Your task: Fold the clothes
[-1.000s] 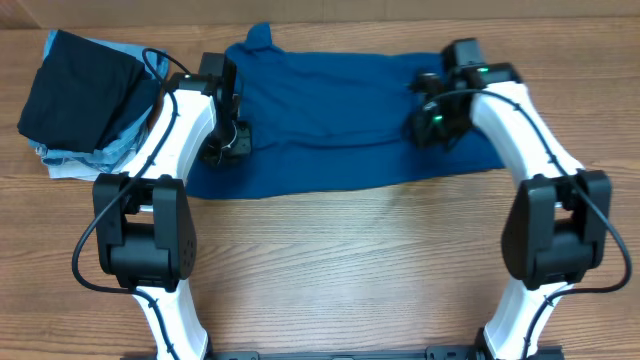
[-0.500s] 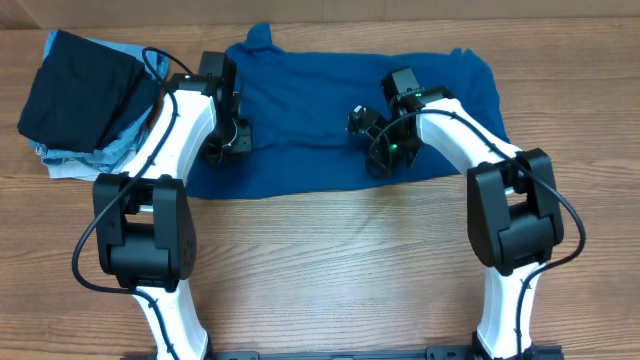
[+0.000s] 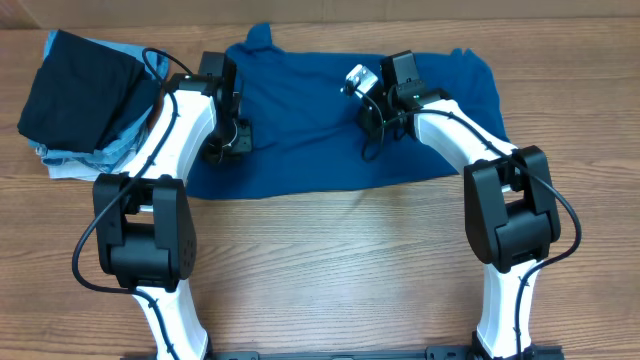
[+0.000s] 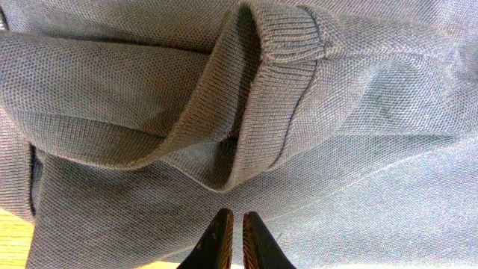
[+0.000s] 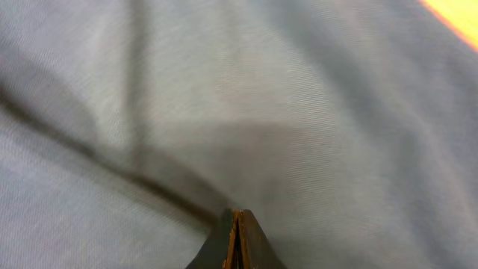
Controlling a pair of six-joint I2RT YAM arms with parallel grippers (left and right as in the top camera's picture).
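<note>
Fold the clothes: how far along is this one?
Early. The blue T-shirt lies spread as a wide band, not yet a compact fold. Left gripper and right gripper are shut over it, lifting nothing visibly. The folds remain.

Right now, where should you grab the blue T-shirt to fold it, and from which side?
The blue T-shirt lies flat as a long band across the table. Probably pinch its right short edge, coming in from the right. Bare wood lies beside that free edge, so the jaws can slip in low and carry it leftward.
</note>
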